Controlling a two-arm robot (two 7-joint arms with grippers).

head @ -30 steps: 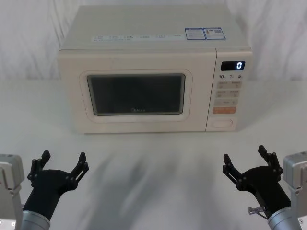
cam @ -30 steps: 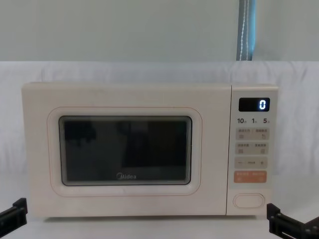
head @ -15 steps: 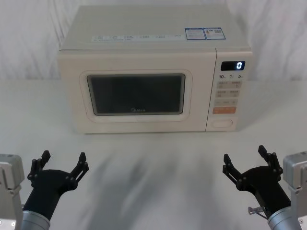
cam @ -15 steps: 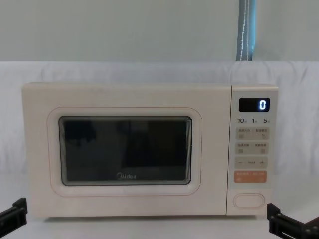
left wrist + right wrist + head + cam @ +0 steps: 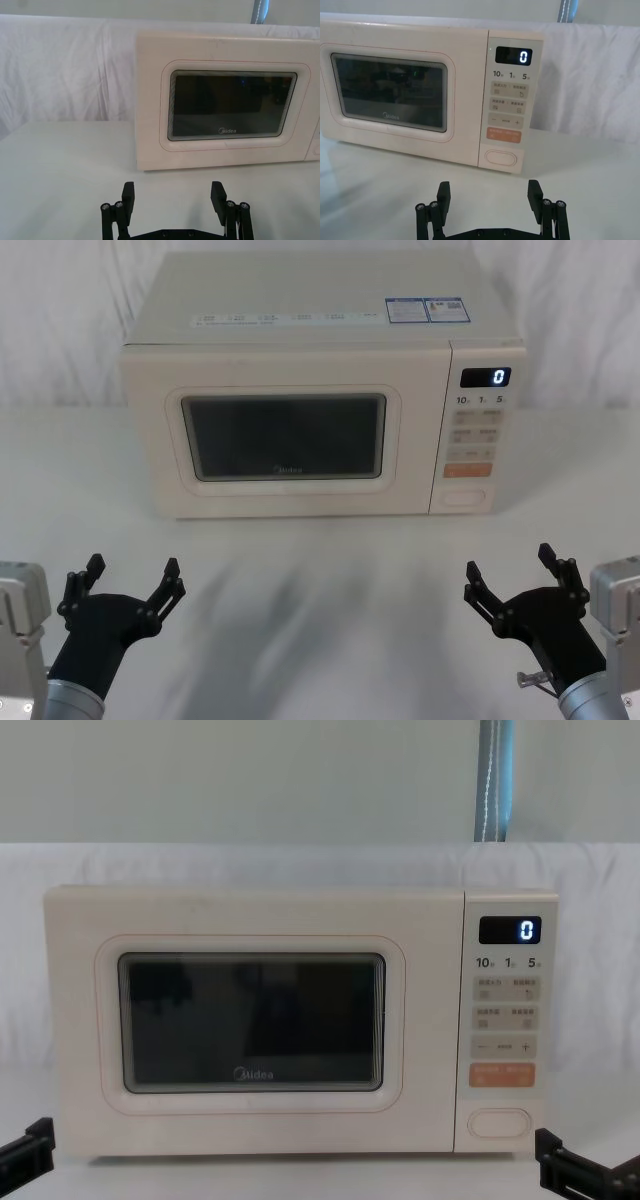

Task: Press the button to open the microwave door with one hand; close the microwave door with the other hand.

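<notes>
Head view: the microwave door [image 5: 285, 435] is shut at the table's [image 5: 320, 570] far side, the button [image 5: 465, 496] at its lower right; a press drifting up onto the orange key [image 5: 467, 470] would fail to open the door. The left gripper [image 5: 128, 585] and right gripper [image 5: 518, 575] hover near, released. Right wrist view: spread fingers [image 5: 443, 192] face the button [image 5: 500, 157], well apart. Chest view: the button [image 5: 499, 1122] sits below the orange key.

White tabletop [image 5: 320, 580], white cloth backdrop [image 5: 300, 865], blue-grey strap [image 5: 495, 780] hanging behind, upper right.
</notes>
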